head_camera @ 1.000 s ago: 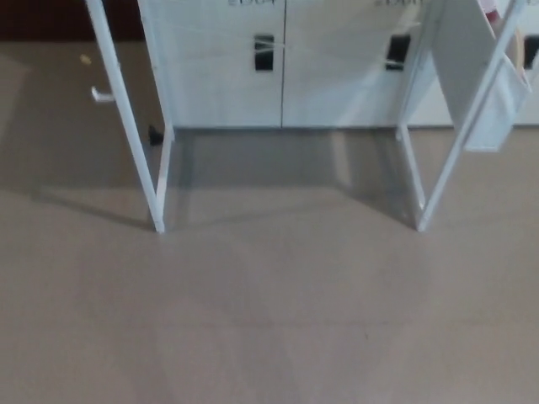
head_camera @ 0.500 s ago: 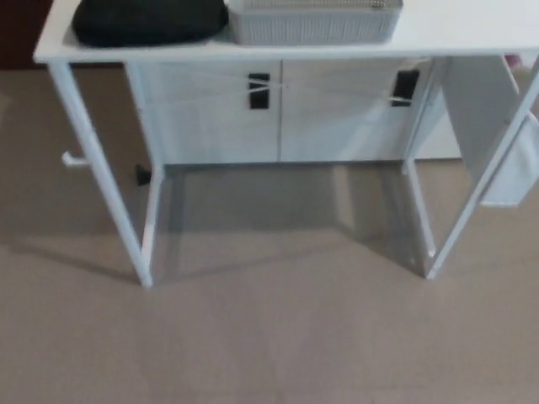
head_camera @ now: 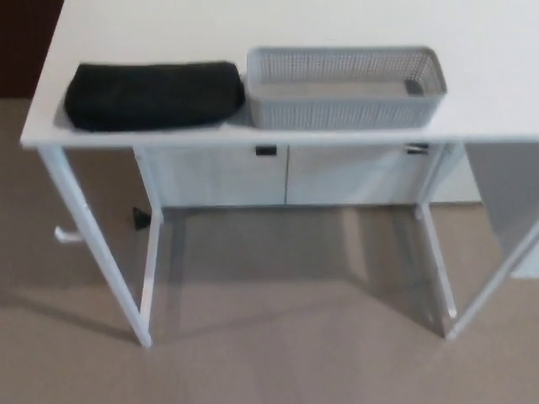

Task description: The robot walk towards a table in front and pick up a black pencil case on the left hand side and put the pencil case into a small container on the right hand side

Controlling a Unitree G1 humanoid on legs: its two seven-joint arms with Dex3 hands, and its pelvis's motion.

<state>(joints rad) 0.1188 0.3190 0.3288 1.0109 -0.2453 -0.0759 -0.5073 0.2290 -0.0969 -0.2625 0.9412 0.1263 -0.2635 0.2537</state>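
We're looking down at a white table (head_camera: 488, 76), approach step, neither hand showing, so can't tell if fingers are spread or closed. L to R: black pencil case (head_camera: 154, 94) is lying flat near the table's front-left edge; grey mesh basket (head_camera: 345, 87) is sitting just beside it on the R, seemingly empty. Next, we're judging: bring a hand over the case and grasp it.

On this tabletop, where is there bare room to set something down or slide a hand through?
Bare white table runs behind the black pencil case and the grey container, and right of the container to the picture edge. The container's floor looks empty. Crowded: case and container sit nearly touching, both close to the front edge.
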